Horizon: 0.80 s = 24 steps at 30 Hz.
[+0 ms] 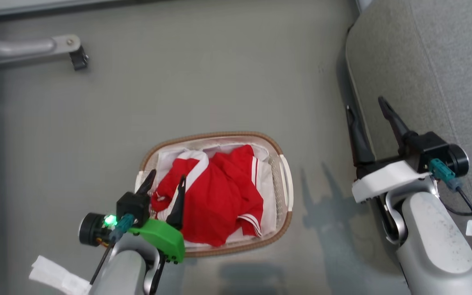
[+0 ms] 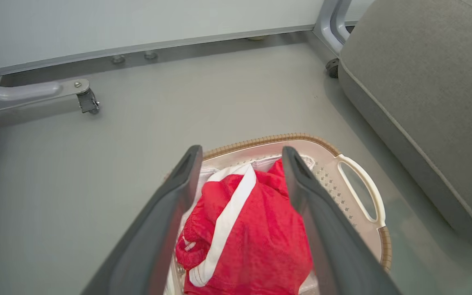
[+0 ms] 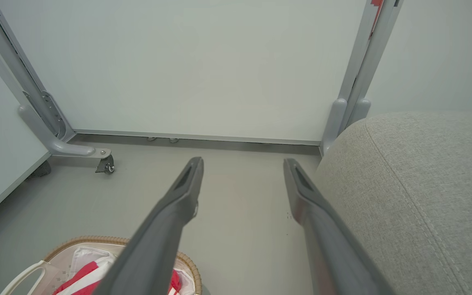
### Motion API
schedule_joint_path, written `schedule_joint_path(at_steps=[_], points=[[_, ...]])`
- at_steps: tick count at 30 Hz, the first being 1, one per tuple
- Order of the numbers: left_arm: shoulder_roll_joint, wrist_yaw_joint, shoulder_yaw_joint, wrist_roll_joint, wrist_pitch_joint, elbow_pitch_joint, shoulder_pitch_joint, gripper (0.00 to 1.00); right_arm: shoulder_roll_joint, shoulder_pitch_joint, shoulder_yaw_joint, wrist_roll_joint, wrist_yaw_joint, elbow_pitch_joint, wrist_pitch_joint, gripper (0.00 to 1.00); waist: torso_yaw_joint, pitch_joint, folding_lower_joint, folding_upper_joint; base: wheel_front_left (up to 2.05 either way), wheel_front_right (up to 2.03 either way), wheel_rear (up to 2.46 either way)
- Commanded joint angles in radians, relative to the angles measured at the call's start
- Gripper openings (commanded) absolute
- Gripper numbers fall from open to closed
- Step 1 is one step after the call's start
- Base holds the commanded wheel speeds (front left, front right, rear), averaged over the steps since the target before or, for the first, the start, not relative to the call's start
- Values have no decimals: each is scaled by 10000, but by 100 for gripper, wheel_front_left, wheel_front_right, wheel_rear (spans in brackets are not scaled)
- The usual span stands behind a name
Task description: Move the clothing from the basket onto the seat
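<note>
The clothing (image 1: 219,192) is a bright red garment with white stripes, bunched in the basket (image 1: 219,134), an oval white basket with a brown woven rim standing on the floor. My left gripper (image 1: 167,178) hangs open just above the basket's left side. In the left wrist view its fingers (image 2: 242,149) frame the clothing (image 2: 256,229), apart from it, with the basket rim (image 2: 268,139) beyond. My right gripper (image 1: 365,104) stands open and empty at the edge of the grey seat (image 1: 445,61). In the right wrist view it (image 3: 243,162) is over the floor beside the seat (image 3: 424,184).
A grey metal frame leg with a caster (image 1: 72,49) stands on the floor at the far left. A pale wall panel (image 3: 199,61) closes off the back. A white paper tag (image 1: 55,274) hangs by my left forearm, and a black cable (image 1: 469,209) trails over the seat.
</note>
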Motion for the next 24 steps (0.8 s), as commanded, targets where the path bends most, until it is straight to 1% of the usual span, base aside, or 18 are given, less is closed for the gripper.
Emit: schedule_joint_path(at_steps=[1,5,8,11,17,24], points=[[45,-43,-118,49,-9,170,-395,100,29,-236,60,41,-3,-134,-40,100,-483,1143,0,0,0,0,0],[49,-71,-517,-231,-9,1019,-1072,100,79,-487,192,122,-3,-360,-35,100,-764,1773,0,0,0,0,0],[49,-77,-1087,-547,-9,1821,-1703,100,106,-605,210,223,-3,-376,-32,100,-943,2190,0,0,0,0,0],[104,-76,-1417,-736,-10,2603,-2364,100,144,-663,233,282,-3,-383,-32,100,-1062,2565,0,0,0,0,0],[278,-78,-1373,-1128,-10,4107,-3611,100,174,-854,527,420,-5,-291,-32,100,-1367,3217,0,0,0,0,0],[298,-80,-1497,-1268,42,5910,-4830,100,182,-1124,738,670,-6,-308,-32,100,-1564,3672,0,0,0,0,0]])
